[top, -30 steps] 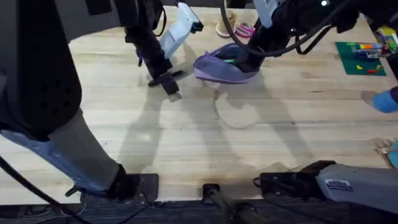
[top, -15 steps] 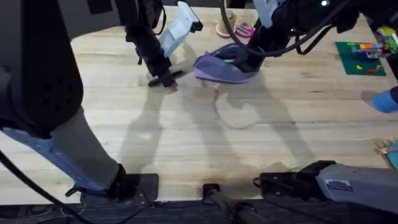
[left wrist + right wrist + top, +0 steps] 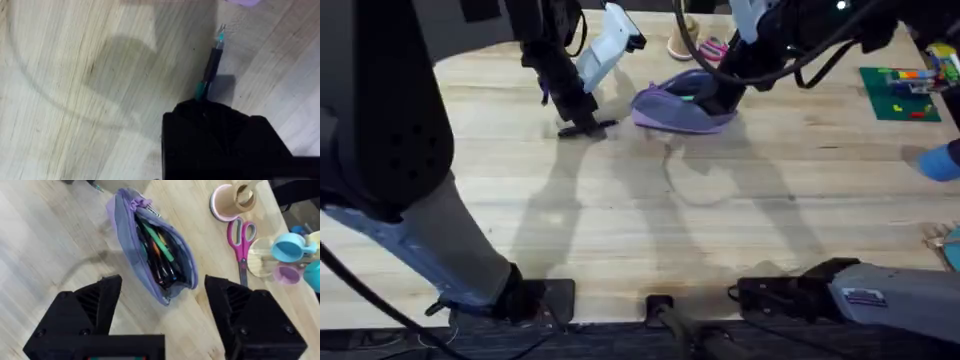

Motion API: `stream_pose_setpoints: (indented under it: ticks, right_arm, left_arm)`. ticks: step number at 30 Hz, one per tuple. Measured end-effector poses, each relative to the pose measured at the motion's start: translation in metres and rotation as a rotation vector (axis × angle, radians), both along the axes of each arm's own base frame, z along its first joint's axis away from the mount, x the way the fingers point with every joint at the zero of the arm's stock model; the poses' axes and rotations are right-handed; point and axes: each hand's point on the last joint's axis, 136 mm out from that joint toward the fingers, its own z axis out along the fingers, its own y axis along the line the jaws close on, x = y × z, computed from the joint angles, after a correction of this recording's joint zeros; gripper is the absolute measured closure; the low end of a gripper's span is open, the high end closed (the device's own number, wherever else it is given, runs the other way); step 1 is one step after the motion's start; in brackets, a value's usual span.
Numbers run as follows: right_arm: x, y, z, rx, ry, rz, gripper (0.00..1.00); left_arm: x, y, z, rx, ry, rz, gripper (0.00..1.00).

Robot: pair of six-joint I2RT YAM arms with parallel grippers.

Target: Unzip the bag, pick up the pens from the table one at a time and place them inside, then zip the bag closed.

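Observation:
The lavender bag (image 3: 678, 108) lies unzipped at the back middle of the table (image 3: 650, 220). Inside the bag (image 3: 131, 245) are several pens, among them a green pen (image 3: 159, 241). My right gripper (image 3: 162, 287) hovers open just over one end of the bag, with a finger on each side. A black pen (image 3: 212, 65) with teal ends lies on the wood to the left of the bag. My left gripper (image 3: 586, 126) is down at the table, shut on the middle of the black pen (image 3: 604, 122).
Pink-handled scissors (image 3: 241, 239) and a pink-rimmed tape roll (image 3: 231, 201) lie behind the bag, beside small blue and purple cups (image 3: 291, 247). A green mat (image 3: 898, 96) with small coloured pieces sits at the back right. The front half of the tabletop is bare wood.
My left gripper has closed on the black pen. The right gripper and the bag have hardly moved.

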Motion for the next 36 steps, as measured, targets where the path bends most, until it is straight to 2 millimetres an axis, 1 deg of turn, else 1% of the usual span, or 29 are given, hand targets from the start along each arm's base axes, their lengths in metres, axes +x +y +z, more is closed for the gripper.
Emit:
stream_pose_setpoints:
  ticks: [3,5,8,11,15,17,21,24,25,29,32,36]
  right_arm:
    - [-0.001,0.0,0.002,0.013,-0.001,-0.018,0.005]
    - [-0.002,-0.001,0.008,0.024,-0.013,-0.024,0.005]
    - [-0.007,-0.003,0.024,0.045,-0.054,-0.03,0.005]
    - [-0.014,-0.007,0.043,0.07,-0.103,-0.038,0.005]
    - [-0.022,-0.016,0.066,0.107,-0.163,-0.067,0.005]
    - [-0.026,-0.02,0.075,0.128,-0.184,-0.088,0.005]
    - [-0.035,-0.027,0.089,0.157,-0.212,-0.114,0.005]
    - [-0.042,-0.03,0.097,0.17,-0.231,-0.118,0.005]
    - [-0.051,-0.033,0.105,0.183,-0.249,-0.123,0.005]
    - [-0.054,-0.034,0.106,0.185,-0.248,-0.126,0.005]
    - [-0.054,-0.034,0.106,0.186,-0.247,-0.128,0.005]
    - [-0.055,-0.034,0.108,0.189,-0.252,-0.128,0.006]
  left_arm:
    - [0.0,-0.001,0.001,-0.004,0.005,0.012,0.956]
    - [-0.001,-0.002,0.001,-0.01,0.021,0.027,0.958]
    - [0.002,-0.006,0.003,-0.027,0.038,0.05,0.959]
    - [0.012,-0.011,0.012,-0.051,0.028,0.061,0.96]
    - [0.034,-0.017,0.042,-0.075,-0.03,0.068,0.96]
    - [0.047,-0.019,0.062,-0.091,-0.073,0.068,0.961]
    - [0.069,-0.03,0.103,-0.14,-0.164,0.059,0.959]
    - [0.078,-0.038,0.128,-0.167,-0.219,0.044,0.959]
    - [0.079,-0.056,0.153,-0.195,-0.259,0.004,0.959]
    - [0.077,-0.074,0.166,-0.212,-0.285,-0.035,0.959]
    - [0.074,-0.09,0.171,-0.231,-0.298,-0.071,0.959]
    - [0.062,-0.12,0.175,-0.285,-0.289,-0.136,0.958]
